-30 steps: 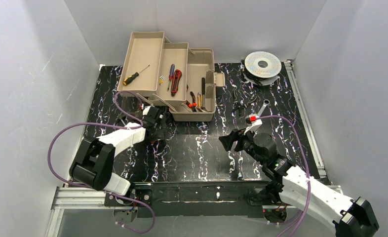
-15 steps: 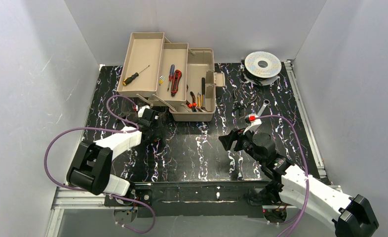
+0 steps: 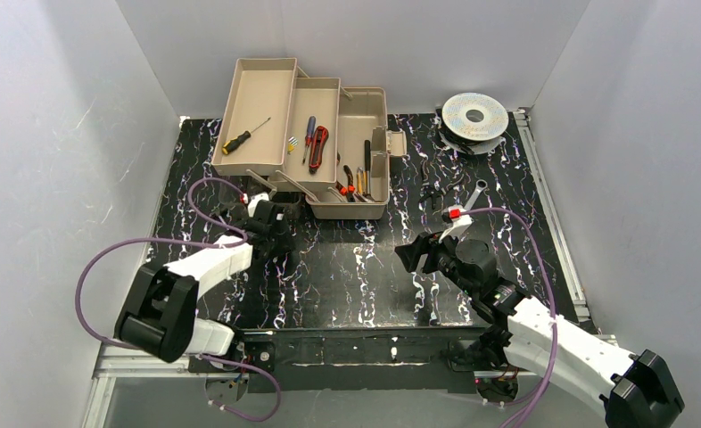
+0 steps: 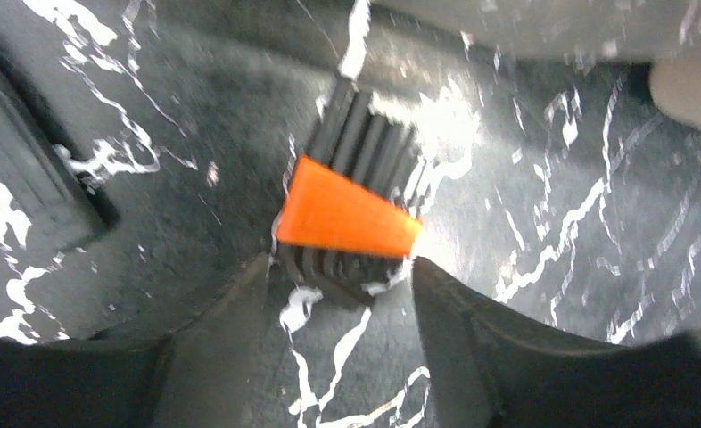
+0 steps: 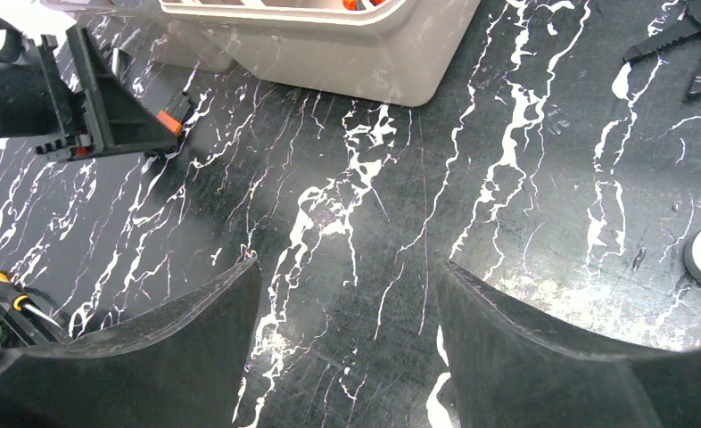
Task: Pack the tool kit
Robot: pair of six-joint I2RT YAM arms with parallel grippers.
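1. Left gripper (image 4: 338,267): the jaws stand partway apart. Its fingers (image 4: 222,339) flank the near end of a black tool (image 4: 365,147) with an orange tab (image 4: 342,218). They are just beside it, and I cannot tell whether they touch. Nothing is lifted.
2. The black tool lies flat on the tabletop (image 3: 356,267), at about 7 o'clock from the toolbox (image 3: 351,212), near its front-left corner.
3. I judge the step in hand to be the pickup. The tool should sit centred so both fingers meet the ribbed sides together. Contact on one side only would likely slide it across the tabletop. The grip belongs on the black body, since the sloping orange tab could squeeze out.
4. Next, a straight lift high enough to clear the box wall, then a swing toward 1 o'clock.
5. The toolbox stands open at 12 o'clock of the tabletop. Its trays (image 3: 262,94) fan out toward 10 o'clock, and a screwdriver (image 3: 244,135) lies in one.
6. Right gripper (image 5: 347,267): at 5 o'clock from the toolbox, wide open and empty above the tabletop. It is best held clear of the lift.
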